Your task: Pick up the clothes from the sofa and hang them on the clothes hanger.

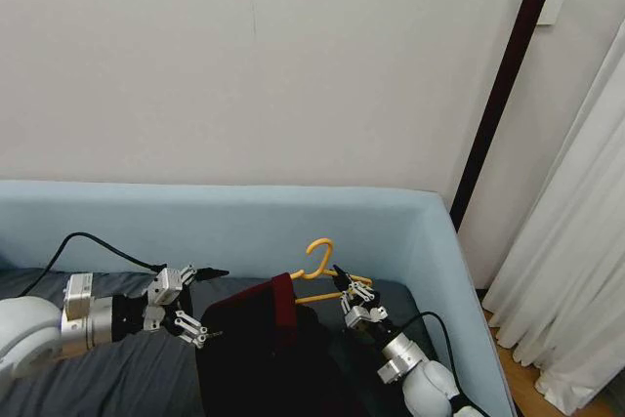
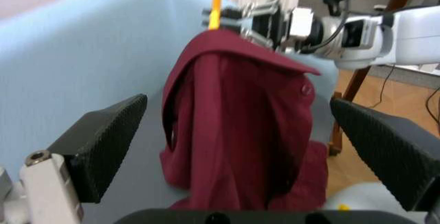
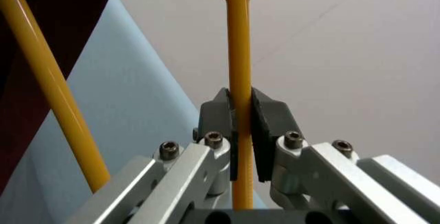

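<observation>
Yellow hanger [image 3: 238, 54] with the red shirt [image 2: 240, 131] stands over the sofa [image 1: 244, 222], one shoulder bar pinched by the right gripper [image 3: 240, 126], left gripper [image 1: 207, 305] agape alongside; seemingly mid-pickup, next needing the shirt's other shoulder put over the bare end.

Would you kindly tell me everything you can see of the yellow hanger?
The yellow hanger looks like smooth plastic rod, with a curved hook and straight bars. It is held above the sofa, hook upward, by the right gripper, shut on one straight bar. A dark red shirt is draped over it and hangs down to the seat. The open left gripper is beside the shirt, apart from the hanger.
</observation>
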You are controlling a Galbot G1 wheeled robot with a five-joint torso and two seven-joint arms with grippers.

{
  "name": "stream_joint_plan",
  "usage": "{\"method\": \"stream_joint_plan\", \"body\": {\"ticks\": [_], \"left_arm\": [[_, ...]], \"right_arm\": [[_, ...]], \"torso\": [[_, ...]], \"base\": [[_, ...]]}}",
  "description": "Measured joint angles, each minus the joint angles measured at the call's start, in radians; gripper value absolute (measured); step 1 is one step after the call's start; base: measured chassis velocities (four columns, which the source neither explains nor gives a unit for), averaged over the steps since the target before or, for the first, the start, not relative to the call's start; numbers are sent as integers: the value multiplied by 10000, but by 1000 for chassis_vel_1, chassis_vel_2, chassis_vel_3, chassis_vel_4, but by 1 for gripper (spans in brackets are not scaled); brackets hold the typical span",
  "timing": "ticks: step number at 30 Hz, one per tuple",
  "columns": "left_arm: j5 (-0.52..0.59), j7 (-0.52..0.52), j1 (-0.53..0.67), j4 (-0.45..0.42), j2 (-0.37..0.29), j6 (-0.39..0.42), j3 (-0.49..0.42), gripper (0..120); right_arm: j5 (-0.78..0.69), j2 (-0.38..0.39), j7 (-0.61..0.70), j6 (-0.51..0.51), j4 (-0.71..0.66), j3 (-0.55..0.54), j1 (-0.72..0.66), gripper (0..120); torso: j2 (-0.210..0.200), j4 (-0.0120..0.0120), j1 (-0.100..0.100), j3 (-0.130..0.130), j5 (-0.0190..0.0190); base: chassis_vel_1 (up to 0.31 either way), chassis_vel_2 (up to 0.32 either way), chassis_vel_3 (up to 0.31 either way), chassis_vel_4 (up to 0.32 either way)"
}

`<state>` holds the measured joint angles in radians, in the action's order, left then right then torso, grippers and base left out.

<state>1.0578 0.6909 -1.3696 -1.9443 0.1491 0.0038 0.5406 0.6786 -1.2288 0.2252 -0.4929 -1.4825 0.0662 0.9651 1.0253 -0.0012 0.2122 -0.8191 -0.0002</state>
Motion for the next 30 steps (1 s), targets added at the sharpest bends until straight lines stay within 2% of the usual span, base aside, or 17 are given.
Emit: {"method": "stream_joint_plan", "body": {"ticks": [3,10,18,23,27,29,30], "left_arm": [[-122,-225,166,188,-36,1002,-58,100],[-560,-1066,241,241,168,1554,-291,100],[-786,-2069,192,-105,430,2078,-414,99],[-924,-2688,-13,-615,780,2287,-475,93],[-1171,-2792,-224,-752,975,2298,-396,79],[-1245,-2790,-262,-750,990,2271,-362,77],[-1340,-2780,-300,-732,1016,2200,-322,70]], "right_arm": [[922,-425,-20,-319,191,64,-162,5],[1371,-616,-62,-382,46,-139,-215,5],[1341,-647,-110,-202,-112,-342,-167,5],[1402,-754,-113,-166,-140,-448,-130,5],[1506,-843,-112,-165,-122,-495,-100,5],[1523,-855,-112,-168,-114,-498,-97,5],[1544,-862,-112,-175,-105,-503,-94,5]], "torso": [[0,-2,1,0,0],[0,-2,0,0,-1],[0,-3,1,0,1],[1,-2,0,0,1],[1,-3,0,1,2],[1,-2,0,1,2],[0,-2,0,0,2]], "base": [[0,0,0,0],[0,0,0,0],[0,0,0,0],[0,0,0,0],[0,0,0,0],[0,0,0,0],[0,0,0,0]]}}
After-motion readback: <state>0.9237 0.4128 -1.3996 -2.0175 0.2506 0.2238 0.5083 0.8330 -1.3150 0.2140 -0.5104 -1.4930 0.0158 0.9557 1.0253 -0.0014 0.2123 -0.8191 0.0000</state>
